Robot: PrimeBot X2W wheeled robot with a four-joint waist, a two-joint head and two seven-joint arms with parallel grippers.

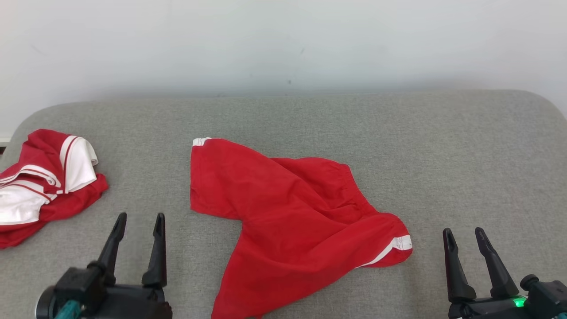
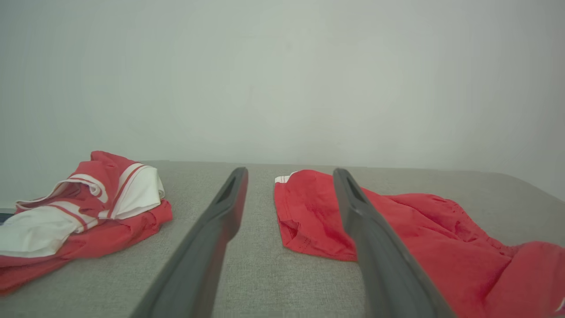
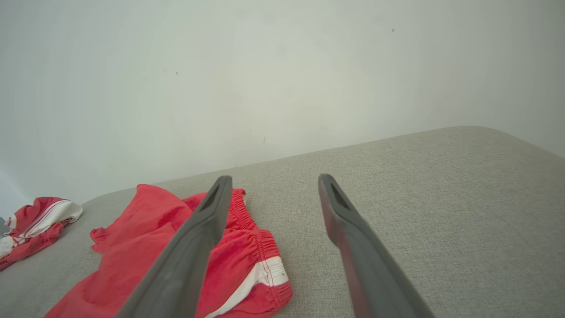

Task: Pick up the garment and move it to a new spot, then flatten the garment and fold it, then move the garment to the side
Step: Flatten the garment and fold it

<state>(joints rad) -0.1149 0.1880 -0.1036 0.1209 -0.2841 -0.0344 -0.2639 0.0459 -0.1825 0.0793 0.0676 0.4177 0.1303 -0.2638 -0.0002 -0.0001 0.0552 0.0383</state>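
A red garment (image 1: 292,208), a pair of shorts with white trim, lies loosely spread on the middle of the grey cushioned surface (image 1: 443,155). In the left wrist view the garment (image 2: 419,234) runs off to the right; in the right wrist view it (image 3: 145,247) lies at lower left, elastic waistband showing. My left gripper (image 1: 139,219) hovers open at lower left, a short way left of the garment, with nothing between its fingers. At lower right my right gripper (image 1: 464,234) stands open too, just right of the garment's white-striped hem.
A second crumpled garment, red and white (image 1: 42,181), lies at the surface's left edge, also in the left wrist view (image 2: 79,212) and far left in the right wrist view (image 3: 31,225). A pale wall (image 1: 283,44) rises behind. Bare grey cushion stretches to the right.
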